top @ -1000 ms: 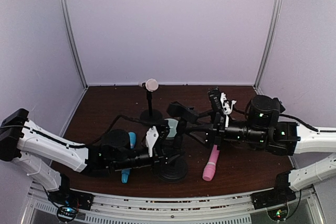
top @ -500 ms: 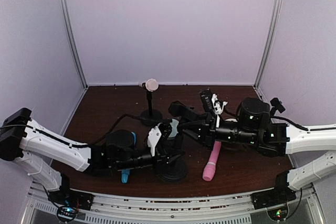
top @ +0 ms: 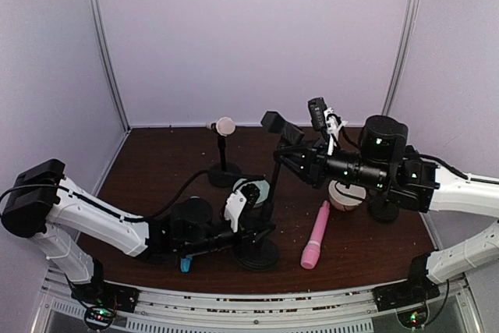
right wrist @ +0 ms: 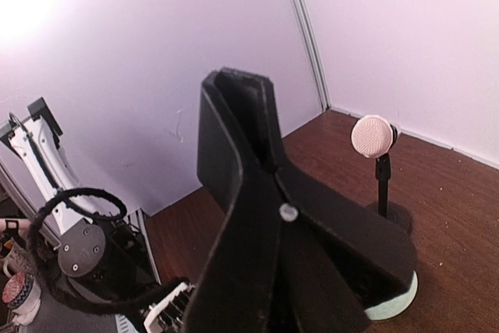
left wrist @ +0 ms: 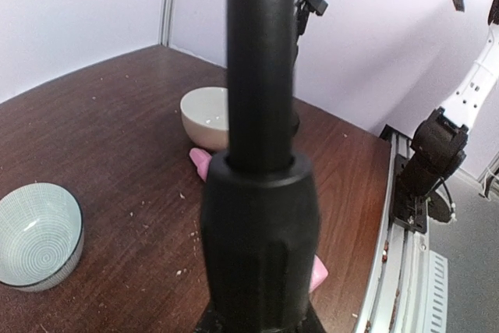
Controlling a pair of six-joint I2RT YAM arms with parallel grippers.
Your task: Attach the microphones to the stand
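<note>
The black stand (top: 259, 255) has a round base near the front edge, and its thin pole (left wrist: 260, 115) fills the left wrist view. My left gripper (top: 253, 228) is shut low on that pole. My right gripper (top: 295, 155) is shut on the stand's black clip (right wrist: 249, 177) at the top of the pole. The pink microphone (top: 316, 235) lies flat on the table right of the base. Most of the sky-blue microphone (top: 185, 263) is hidden under my left arm. The cream microphone (top: 224, 125) sits on a small separate stand (top: 224, 173) at the back.
A teal bowl (top: 258, 189) stands just behind the left gripper. A cream bowl (top: 344, 195) sits below the right arm. Crumbs speckle the brown table (top: 156, 161). White walls close in the back and sides.
My right gripper has shut on the clip and lifted it up and to the right, uncovering the cream bowl. The left gripper stays on the pole, shifted slightly right.
</note>
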